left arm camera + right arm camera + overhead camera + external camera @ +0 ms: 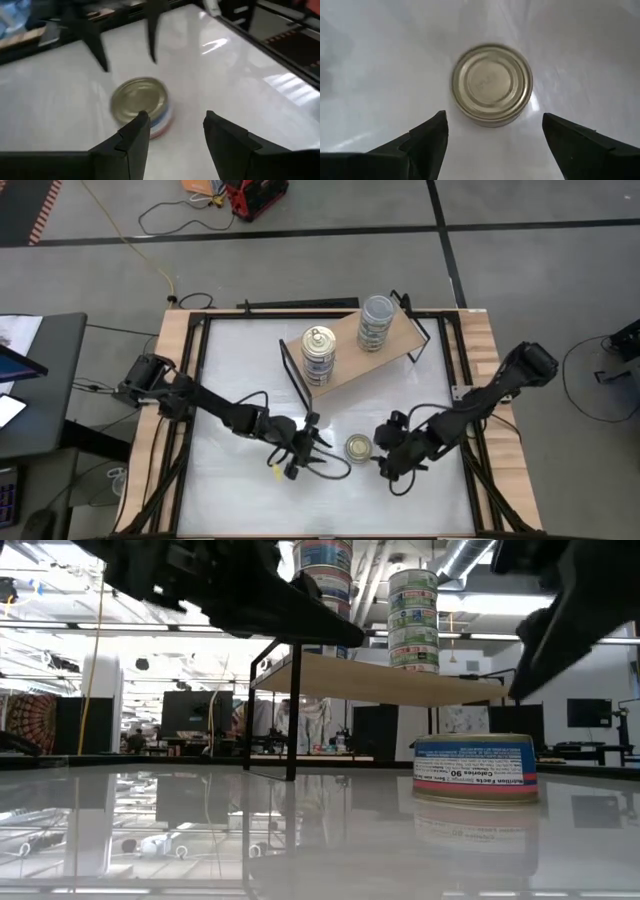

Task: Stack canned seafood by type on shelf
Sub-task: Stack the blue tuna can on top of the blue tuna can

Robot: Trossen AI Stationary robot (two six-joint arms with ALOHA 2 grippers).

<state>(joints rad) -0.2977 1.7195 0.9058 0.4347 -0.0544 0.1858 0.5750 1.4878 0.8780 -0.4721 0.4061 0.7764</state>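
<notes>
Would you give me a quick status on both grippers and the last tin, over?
Left gripper open, empty. Right gripper open, lined up on loose tin on table. Two stacks on shelf. Nothing in the way.

Low view: stack tops (325,555) cut off — tin (141,105) sharp.

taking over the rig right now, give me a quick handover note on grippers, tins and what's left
Left gripper: open, empty, low over the table just left of the loose tin.
Right gripper: open wide, empty, lined up on that tin from its right.
Shelf: carries two stacks, the gold-lid stack at its left end, the grey-top stack at its right.
Done: all other tins stacked by type.
Left: one tin on the white tabletop; pick it up and add it to its matching stack.
</notes>
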